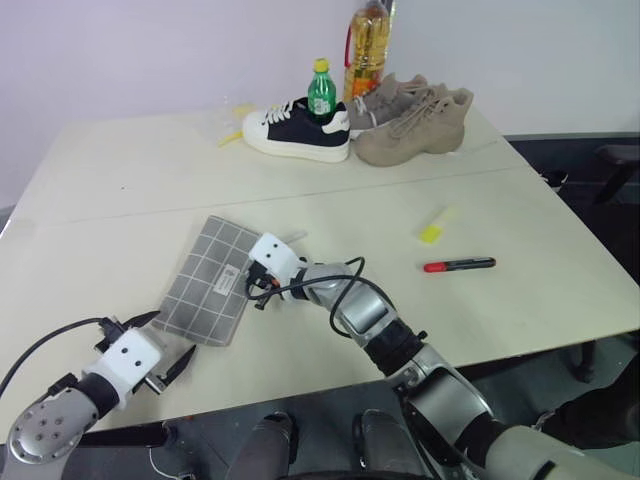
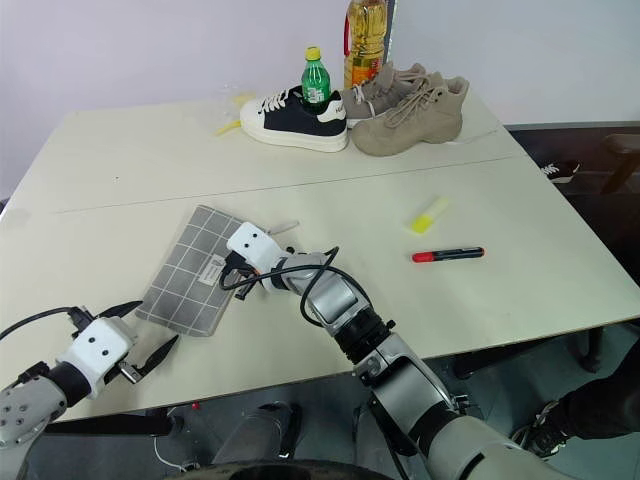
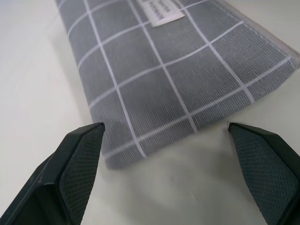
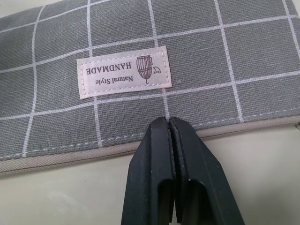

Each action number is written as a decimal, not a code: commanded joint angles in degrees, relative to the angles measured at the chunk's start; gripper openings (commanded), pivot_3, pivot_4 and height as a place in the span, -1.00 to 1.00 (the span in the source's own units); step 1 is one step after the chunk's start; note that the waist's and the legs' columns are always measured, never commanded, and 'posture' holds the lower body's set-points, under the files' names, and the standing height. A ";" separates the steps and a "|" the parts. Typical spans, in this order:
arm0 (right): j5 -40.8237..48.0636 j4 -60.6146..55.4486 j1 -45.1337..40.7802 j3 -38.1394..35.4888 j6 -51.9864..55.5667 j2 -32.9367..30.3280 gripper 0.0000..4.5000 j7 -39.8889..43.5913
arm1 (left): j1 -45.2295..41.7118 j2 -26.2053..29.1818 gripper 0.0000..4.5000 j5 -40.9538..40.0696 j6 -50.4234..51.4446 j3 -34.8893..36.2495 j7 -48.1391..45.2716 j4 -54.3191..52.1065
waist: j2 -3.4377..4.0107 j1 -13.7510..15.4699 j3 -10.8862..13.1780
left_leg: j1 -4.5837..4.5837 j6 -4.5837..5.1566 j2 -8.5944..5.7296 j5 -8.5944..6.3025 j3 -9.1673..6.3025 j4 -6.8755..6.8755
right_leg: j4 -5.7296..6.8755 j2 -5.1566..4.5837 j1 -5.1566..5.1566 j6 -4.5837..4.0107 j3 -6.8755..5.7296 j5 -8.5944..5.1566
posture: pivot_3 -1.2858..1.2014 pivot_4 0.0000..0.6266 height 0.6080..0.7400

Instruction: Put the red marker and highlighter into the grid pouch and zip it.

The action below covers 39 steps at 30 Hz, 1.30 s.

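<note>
Grid pouch (image 1: 207,279) flat on table; left end effector (image 1: 152,352) spread wide, right end effector (image 4: 169,123) pinched together at zipper edge.

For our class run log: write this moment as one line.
left gripper: open, at grey grid fabric pouch | right gripper: shut at its zipper edge | slim red marker, stubby yellow highlighter: on table

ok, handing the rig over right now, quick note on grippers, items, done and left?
Left gripper: open, at the near end of the grid pouch, not touching.
Right gripper: shut, tips at the pouch's zipper edge by the label; whether it pinches the pull, can't tell.
Red marker and highlighter: loose on the table, right of the pouch.
Done: nothing packed.
Left: load both, zip.
</note>
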 commanded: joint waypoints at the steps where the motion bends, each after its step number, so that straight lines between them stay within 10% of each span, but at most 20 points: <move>1: -0.13 0.31 0.58 0.45 0.69 0.95 -0.96 0.77 | -1.94 0.60 1.00 3.10 -4.06 -2.26 0.74 1.81 | 0.03 0.01 0.00 | 0.00 -0.02 0.03 -0.01 0.00 0.00 | 0.00 0.04 0.00 0.00 0.01 0.00 | 0.03 -0.52 1.00; 19: 0.31 0.10 1.46 -0.51 0.41 2.33 -0.96 1.41 | -11.97 -0.17 1.00 11.26 -12.52 -10.25 4.75 8.09 | 0.28 0.14 -0.11 | 0.07 -0.08 0.09 -0.03 -0.02 0.06 | 0.32 0.11 -0.05 0.16 0.02 0.09 | 0.03 -0.52 1.00; 33: -0.03 -0.19 1.76 -0.45 0.53 2.05 -0.96 2.16 | 3.72 0.30 1.00 -12.71 6.92 -2.10 -6.85 -9.00 | 0.24 -0.32 -0.12 | 0.01 -0.20 0.25 -0.13 0.01 0.02 | 0.36 0.22 -0.22 -0.03 0.07 -0.02 | 0.03 -0.52 1.00; 39: -0.23 0.16 1.64 -0.07 0.19 2.13 -0.96 2.62 | 2.32 2.33 1.00 -7.08 9.97 -6.06 -6.09 -12.04 | 0.25 -0.22 -0.12 | 0.02 -0.21 0.29 -0.14 0.01 0.02 | 0.36 0.28 -0.22 -0.09 0.09 -0.06 | 0.03 -0.52 1.00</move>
